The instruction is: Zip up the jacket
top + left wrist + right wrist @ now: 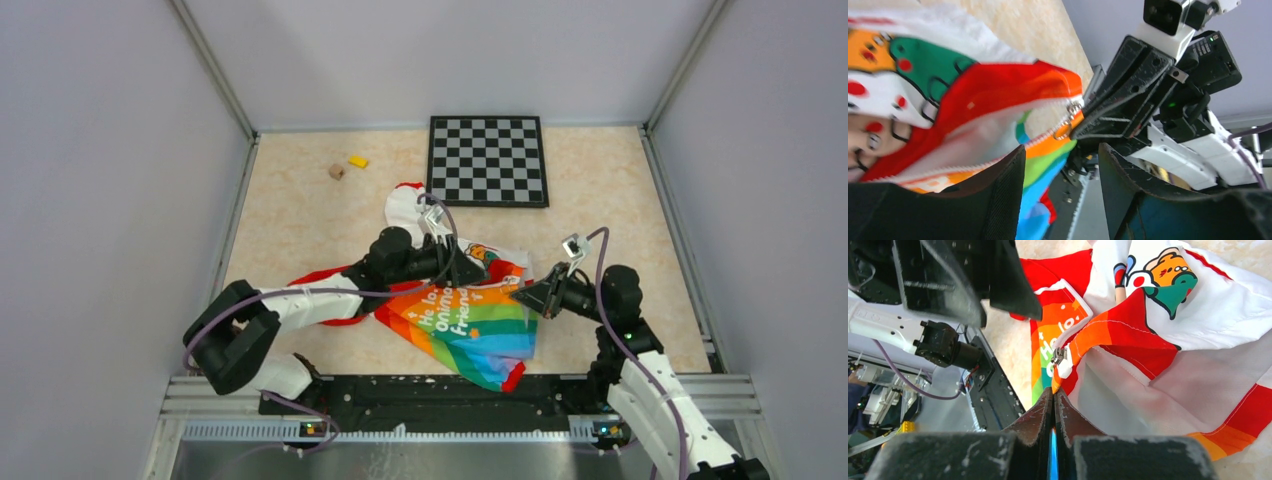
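Jacket (pixel 470 320) found crumpled mid-desk (pixel 300 220), rainbow panel turned toward near edge, front gaping, zip not yet run.

Right claw (pixel 525 293) pressed together, clamped on jacket edge just beside zip slider (pixel 1059 357). Judged: hem anchored so teeth are pulled straight.

Left claw (pixel 1062 155) held apart, brought in from left, close to slider. Judged: placed so pull tab can be taken.
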Controlling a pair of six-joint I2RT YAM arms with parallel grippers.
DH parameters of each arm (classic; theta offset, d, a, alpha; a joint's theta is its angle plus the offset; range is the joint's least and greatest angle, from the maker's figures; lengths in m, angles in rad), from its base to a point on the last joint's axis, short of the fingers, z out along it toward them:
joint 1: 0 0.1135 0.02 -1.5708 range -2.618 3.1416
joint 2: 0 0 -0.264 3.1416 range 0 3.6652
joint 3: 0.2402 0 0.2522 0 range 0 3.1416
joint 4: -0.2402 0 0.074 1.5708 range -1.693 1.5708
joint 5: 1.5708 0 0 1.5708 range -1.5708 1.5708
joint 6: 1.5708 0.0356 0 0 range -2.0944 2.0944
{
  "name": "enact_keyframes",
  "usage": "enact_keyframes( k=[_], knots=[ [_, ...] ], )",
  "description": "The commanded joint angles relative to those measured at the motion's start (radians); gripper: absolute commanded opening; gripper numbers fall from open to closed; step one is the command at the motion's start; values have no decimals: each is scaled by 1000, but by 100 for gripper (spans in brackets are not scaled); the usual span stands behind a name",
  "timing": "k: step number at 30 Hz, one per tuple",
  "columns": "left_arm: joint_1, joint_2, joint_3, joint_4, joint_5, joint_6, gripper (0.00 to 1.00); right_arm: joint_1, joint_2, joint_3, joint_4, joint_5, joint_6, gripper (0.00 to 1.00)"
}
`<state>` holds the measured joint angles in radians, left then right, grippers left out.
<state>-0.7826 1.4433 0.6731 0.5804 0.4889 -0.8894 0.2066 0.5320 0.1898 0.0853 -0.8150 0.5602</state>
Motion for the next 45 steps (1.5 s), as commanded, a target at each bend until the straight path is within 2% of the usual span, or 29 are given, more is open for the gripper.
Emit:
enact_keyframes(
  k=[1, 7, 10, 13, 20, 45],
  knots=[
    [-77, -47, -38, 14, -129, -218, 59, -1, -5, -1, 67, -21, -16, 0],
    [-139, 40, -54, 140, -196, -302, 55, -2, -12, 0, 68, -32, -16, 0],
    [-141, 97, -60, 234, -181, -324, 49, -1, -20, 0, 62, -33, -15, 0],
    [-144, 131, -45, 262, -175, -324, 44, -1, -28, 0, 58, -33, -14, 0],
    [-151, 178, -42, 377, -146, -328, 40, -1, -27, 0, 59, -33, -14, 0],
    [-168, 237, -9, 443, -128, -368, 31, -2, -25, -1, 65, -47, -10, 0]
  ],
)
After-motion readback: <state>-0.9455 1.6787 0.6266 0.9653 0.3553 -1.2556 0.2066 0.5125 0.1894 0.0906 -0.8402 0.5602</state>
